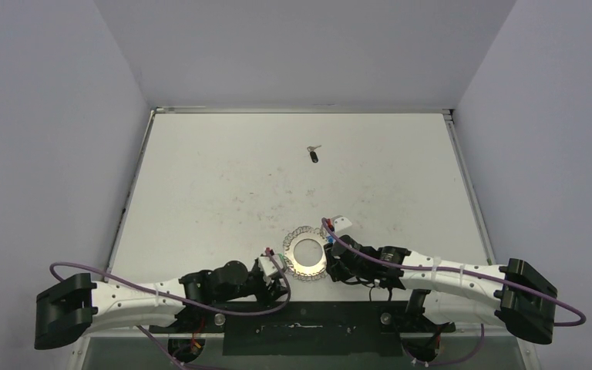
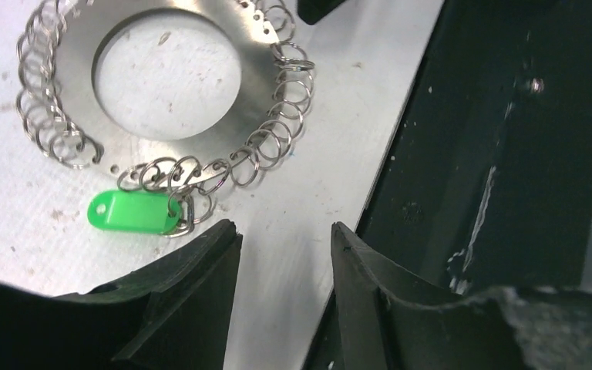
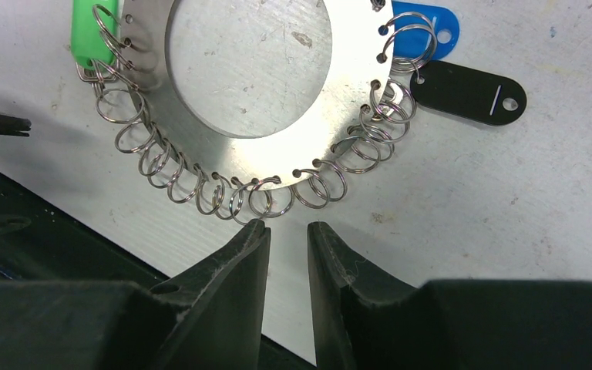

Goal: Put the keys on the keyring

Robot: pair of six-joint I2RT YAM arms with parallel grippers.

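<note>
At lower centre of the overhead view, your left gripper [image 2: 285, 235] stands open and empty just left of the keyring [image 1: 307, 270], your right gripper [image 3: 287, 230], barely parted on nothing, just right of it, and one key [image 1: 314, 155] lies far above, blade pointing upper right, black head lowest.

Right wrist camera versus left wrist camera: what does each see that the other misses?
Only the right wrist view shows a blue tag and a black tag beside the keyring. Only the left wrist view shows the green tag whole. Both show the keyring flat on the white table and part of that green tag.
</note>
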